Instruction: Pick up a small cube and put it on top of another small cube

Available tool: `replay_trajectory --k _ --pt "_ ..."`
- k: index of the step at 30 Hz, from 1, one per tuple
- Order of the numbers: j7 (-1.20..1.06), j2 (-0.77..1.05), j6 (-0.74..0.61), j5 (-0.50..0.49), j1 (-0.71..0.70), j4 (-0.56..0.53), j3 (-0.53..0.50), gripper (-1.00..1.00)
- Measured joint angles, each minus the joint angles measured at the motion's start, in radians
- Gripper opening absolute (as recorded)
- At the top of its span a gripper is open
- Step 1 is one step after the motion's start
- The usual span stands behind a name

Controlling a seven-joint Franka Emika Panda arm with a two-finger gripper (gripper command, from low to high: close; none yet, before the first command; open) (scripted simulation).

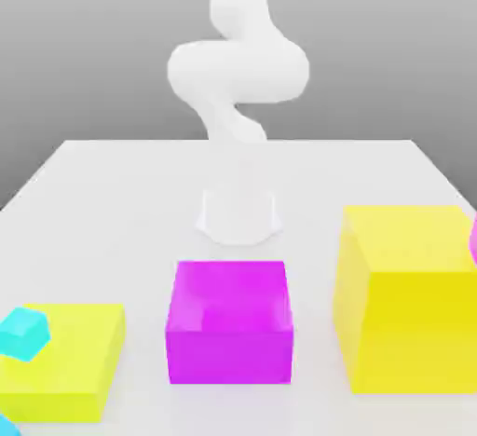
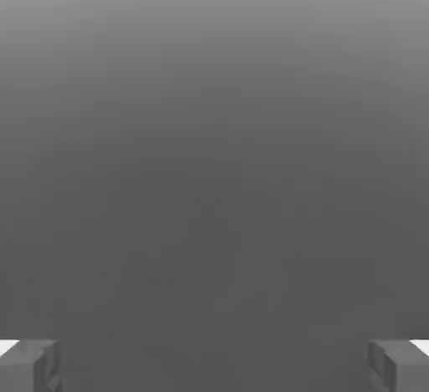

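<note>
The arm (image 1: 238, 71) stands at the far side of the white surface (image 1: 121, 192), coiled up well above the blocks. In the hand view the gripper (image 2: 214, 365) is spread wide, one finger (image 2: 29, 365) at each lower corner with nothing but grey between them, so it is released and carrying nothing.

On the surface sit three big blocks: a magenta one (image 1: 229, 322) in the middle, a tall yellow block (image 1: 410, 294) at the exterior view's right, and a flatter yellow block (image 1: 65, 360) at the exterior view's left. A small cyan cube (image 1: 22, 332) rests tilted on that flat block's far-left part. A sliver of pink (image 1: 473, 238) shows at the right edge, touching the tall block's top.

Which two small cubes the task calls for I cannot tell; one may be hidden behind one of the big blocks or lie beyond the frame.

That is the main risk as I judge it. The arm could go for the wrong small cube or a big block. The big blocks are probably too wide to grasp, and a descent near them could knock the tilted cyan cube off its perch.
</note>
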Motion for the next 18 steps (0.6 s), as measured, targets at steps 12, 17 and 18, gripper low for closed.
replay_trajectory --k 12,17,18 --pt "-0.450 0.323 0.127 -0.002 0.297 -0.118 0.112 0.00" --pt "-0.650 0.463 0.202 -0.017 0.416 -0.185 0.175 0.00" --pt "-0.687 0.492 0.217 -0.022 0.438 -0.198 0.189 0.00"
